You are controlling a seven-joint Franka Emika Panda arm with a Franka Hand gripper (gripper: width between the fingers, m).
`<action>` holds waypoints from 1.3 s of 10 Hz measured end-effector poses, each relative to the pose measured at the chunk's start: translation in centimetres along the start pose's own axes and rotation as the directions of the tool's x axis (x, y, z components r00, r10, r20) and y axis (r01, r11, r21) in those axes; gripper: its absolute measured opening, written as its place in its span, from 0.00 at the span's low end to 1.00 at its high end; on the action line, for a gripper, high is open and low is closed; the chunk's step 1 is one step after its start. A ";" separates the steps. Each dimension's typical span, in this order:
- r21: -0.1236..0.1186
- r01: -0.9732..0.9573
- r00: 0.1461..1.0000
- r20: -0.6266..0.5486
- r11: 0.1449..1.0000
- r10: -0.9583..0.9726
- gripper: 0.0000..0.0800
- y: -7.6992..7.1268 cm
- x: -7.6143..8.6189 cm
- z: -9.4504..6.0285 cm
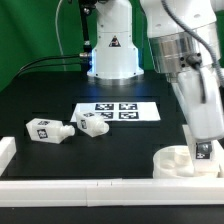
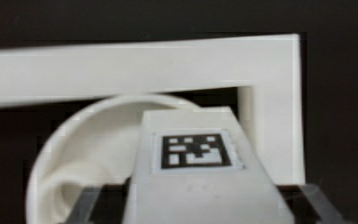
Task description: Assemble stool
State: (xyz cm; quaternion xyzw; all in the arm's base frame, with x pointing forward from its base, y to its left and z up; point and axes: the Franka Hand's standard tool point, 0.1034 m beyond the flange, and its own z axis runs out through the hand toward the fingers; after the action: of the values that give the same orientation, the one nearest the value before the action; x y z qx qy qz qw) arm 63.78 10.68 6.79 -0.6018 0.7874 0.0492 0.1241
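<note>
The round white seat (image 1: 177,161) lies at the exterior view's lower right, against the white border rail. My gripper (image 1: 204,150) is shut on a white stool leg (image 2: 201,160) with a black-and-white tag and holds it upright over the seat (image 2: 91,140). In the wrist view the leg fills the space between the dark fingers (image 2: 101,204); its lower end is hidden, so I cannot tell if it is in a socket. Two more tagged legs (image 1: 47,128) (image 1: 92,124) lie on the black table at the exterior view's left.
The marker board (image 1: 118,112) lies flat mid-table. White border rails (image 1: 100,189) run along the front edge and corners; a rail corner (image 2: 247,60) shows beyond the seat in the wrist view. The robot base (image 1: 113,50) stands at the back.
</note>
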 end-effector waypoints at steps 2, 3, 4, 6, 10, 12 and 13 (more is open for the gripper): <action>0.030 -0.151 0.988 0.016 0.988 0.151 0.42 0.2 0.0 0.0; 0.029 -0.212 0.977 0.020 0.977 0.211 0.42 0.2 0.0 0.0; 0.028 -0.239 0.971 0.020 0.971 0.239 0.42 0.2 0.0 0.0; 0.029 -0.204 0.979 0.019 0.979 0.203 0.52 0.2 0.0 0.1; -0.129 0.255 0.965 0.102 0.958 -0.243 0.81 1.9 -0.7 -1.5; -0.123 0.372 0.926 0.119 0.920 -0.359 0.81 2.0 -0.7 -1.7; -0.114 0.448 0.892 0.128 0.887 -0.434 0.81 2.1 -0.6 -1.6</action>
State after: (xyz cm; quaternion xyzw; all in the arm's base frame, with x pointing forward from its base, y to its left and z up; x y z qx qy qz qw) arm 61.74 11.44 8.36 -0.7691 0.6173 0.1049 0.1282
